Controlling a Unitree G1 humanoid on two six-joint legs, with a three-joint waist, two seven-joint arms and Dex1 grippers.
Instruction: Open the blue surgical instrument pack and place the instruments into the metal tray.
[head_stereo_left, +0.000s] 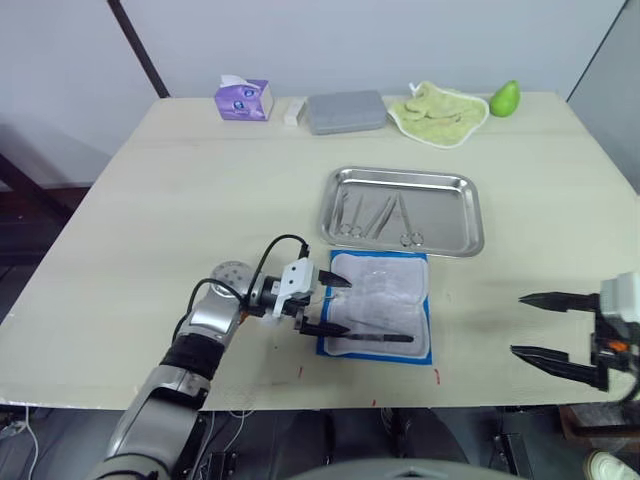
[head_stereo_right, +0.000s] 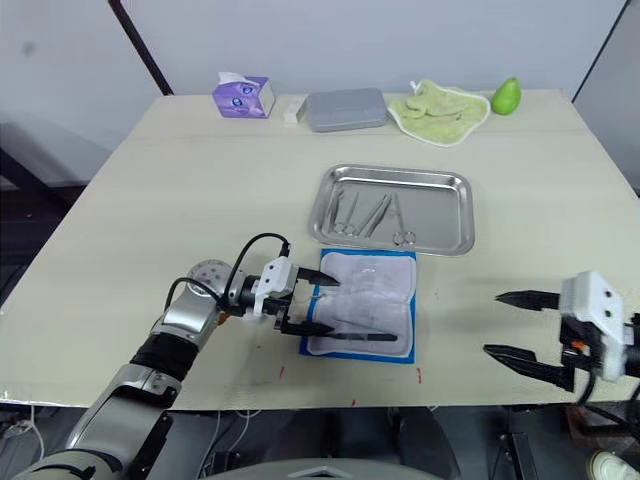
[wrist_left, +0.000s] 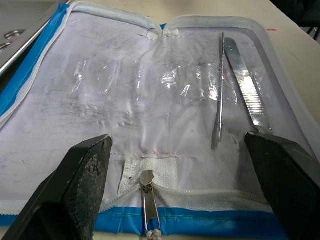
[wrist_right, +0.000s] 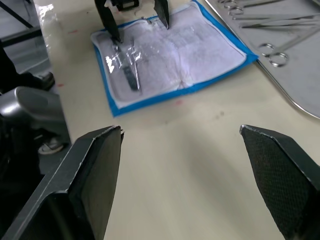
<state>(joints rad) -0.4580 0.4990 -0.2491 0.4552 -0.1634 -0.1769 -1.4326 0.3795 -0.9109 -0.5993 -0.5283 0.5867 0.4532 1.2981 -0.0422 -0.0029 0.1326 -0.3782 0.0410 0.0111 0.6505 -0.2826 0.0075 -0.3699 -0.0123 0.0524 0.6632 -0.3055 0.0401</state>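
The blue surgical instrument pack (head_stereo_left: 378, 305) lay opened flat near the front edge of the table (head_stereo_left: 200, 180), white lining up, just on the near side of the metal tray (head_stereo_left: 404, 208). Most of its clear pockets looked empty; two slim steel tools (wrist_left: 235, 85) were left in the pocket row at the near end, lying side by side. Several ring-handled instruments (head_stereo_left: 375, 217) already lay in the tray, so the job seemed largely done.

The left gripper (head_stereo_left: 330, 304) sat at the pack's left edge with its fingers spread wide and holding nothing, straddling the zipper pull (wrist_left: 149, 197). It was probably staying there while the right gripper came in for the remaining tools. The right gripper (head_stereo_left: 535, 325) moved over bare table well to the right of the pack, also wide and empty, likely on its way to the pack.

Along the far edge stood a purple tissue box (head_stereo_left: 243, 99), a small white block (head_stereo_left: 293, 112), a grey flat box (head_stereo_left: 346, 111), a pale green cloth (head_stereo_left: 438, 109) and a green pear (head_stereo_left: 504, 97). The tissue box carried print, but none could be read; faint marks on the lining were illegible too.
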